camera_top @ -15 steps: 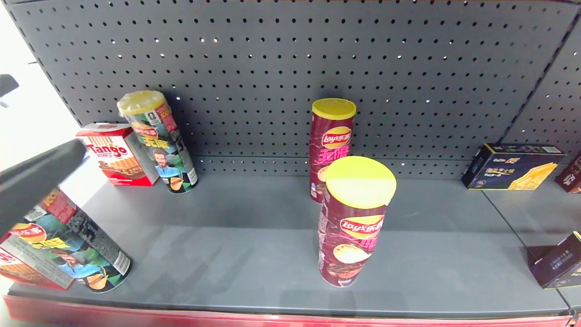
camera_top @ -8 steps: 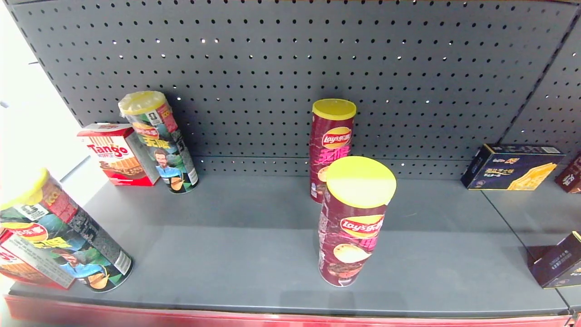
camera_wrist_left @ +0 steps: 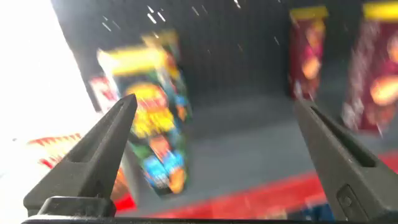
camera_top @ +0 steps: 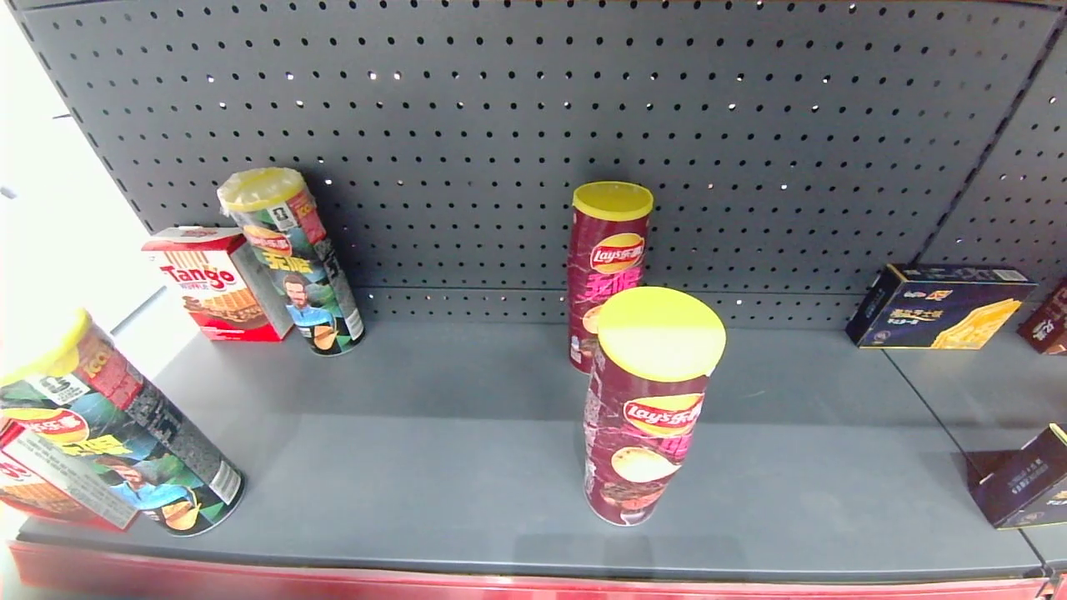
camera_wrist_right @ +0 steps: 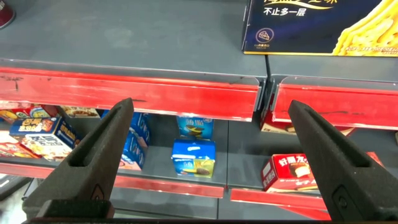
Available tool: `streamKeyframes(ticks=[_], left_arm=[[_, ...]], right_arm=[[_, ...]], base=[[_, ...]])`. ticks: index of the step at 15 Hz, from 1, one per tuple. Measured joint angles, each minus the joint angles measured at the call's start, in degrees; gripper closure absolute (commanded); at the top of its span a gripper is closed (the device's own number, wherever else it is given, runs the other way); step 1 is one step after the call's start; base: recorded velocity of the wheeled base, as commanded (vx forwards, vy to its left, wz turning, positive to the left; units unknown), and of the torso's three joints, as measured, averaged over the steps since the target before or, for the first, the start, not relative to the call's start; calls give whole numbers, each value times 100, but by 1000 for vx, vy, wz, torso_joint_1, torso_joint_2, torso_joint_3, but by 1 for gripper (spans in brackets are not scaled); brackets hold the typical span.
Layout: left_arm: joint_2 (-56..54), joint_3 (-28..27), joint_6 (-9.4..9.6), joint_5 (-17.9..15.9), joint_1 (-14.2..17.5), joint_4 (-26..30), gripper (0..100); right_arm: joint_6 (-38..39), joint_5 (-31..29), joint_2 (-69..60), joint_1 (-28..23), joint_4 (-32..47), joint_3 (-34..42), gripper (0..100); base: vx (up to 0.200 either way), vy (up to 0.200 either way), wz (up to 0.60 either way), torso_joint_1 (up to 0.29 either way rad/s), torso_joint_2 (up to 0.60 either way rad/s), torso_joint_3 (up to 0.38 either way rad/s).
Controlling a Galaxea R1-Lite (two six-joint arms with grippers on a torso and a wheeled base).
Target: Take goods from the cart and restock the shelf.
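Observation:
A green chip can (camera_top: 125,433) with a yellow lid stands at the front left of the grey shelf (camera_top: 433,467), next to a red wafer box (camera_top: 42,492). A second green can (camera_top: 288,258) and a red wafer box (camera_top: 208,283) stand at the back left. Two maroon chip cans stand mid-shelf, one in front (camera_top: 650,408) and one behind (camera_top: 608,250). My left gripper (camera_wrist_left: 214,102) is open, off the shelf's front edge, facing the front green can (camera_wrist_left: 152,124). My right gripper (camera_wrist_right: 211,104) is open and holds nothing, below the shelf's red front rail (camera_wrist_right: 124,87).
Dark blue boxes lie on the neighbouring shelf section at the right, one at the back (camera_top: 942,304) and one in front (camera_top: 1021,487). Lower shelves hold blue boxes (camera_wrist_right: 193,155) and red boxes (camera_wrist_right: 292,174). A pegboard wall (camera_top: 533,125) backs the shelf.
The left arm, which covered the top of the front green can a second ago, has drawn back out of the head view. The can stays standing on the shelf.

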Motion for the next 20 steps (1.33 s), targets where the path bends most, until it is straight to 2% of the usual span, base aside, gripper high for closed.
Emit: streamKeyframes(ticks=[2,4,6,10,11,13,15,16,18,19,20], left_arm=[[-83,201,162,-35,-63,608,0],[-232,252,306,-43,-477,1591,0],[-422,252,460,-16,-564,2152,0],[-607,236,474,48,-544,2204,0],[-621,234,391,61,-544,2211,0],[-631,230,345,123,-544,2231,0],[-638,230,288,346,-544,2203,0],[-635,233,279,639,-544,2203,0],[-634,233,284,1408,-544,2264,0],[-631,233,288,1953,-544,2395,0],[-629,233,271,2205,-540,2544,0]], right_arm=[[0,0,0,0,0,0,0],[-2,0,0,0,-2,0,0],[-2,0,0,0,-2,0,0],[-2,2,0,0,-2,0,0],[0,0,0,0,-2,0,0],[-2,0,0,0,-2,0,0],[-2,0,0,0,-5,0,0],[-2,0,0,0,-5,0,0],[-2,0,0,0,-2,0,0],[-2,0,0,0,-5,0,0],[-2,0,0,0,-5,0,0]], base=[[0,0,0,0,0,0],[0,0,0,0,0,0],[0,0,0,0,0,0],[0,0,0,0,0,0],[0,0,0,0,0,0],[0,0,0,0,0,0],[0,0,0,0,0,0],[0,0,0,0,0,0],[0,0,0,0,0,0],[0,0,0,0,0,0],[0,0,0,0,0,0]])
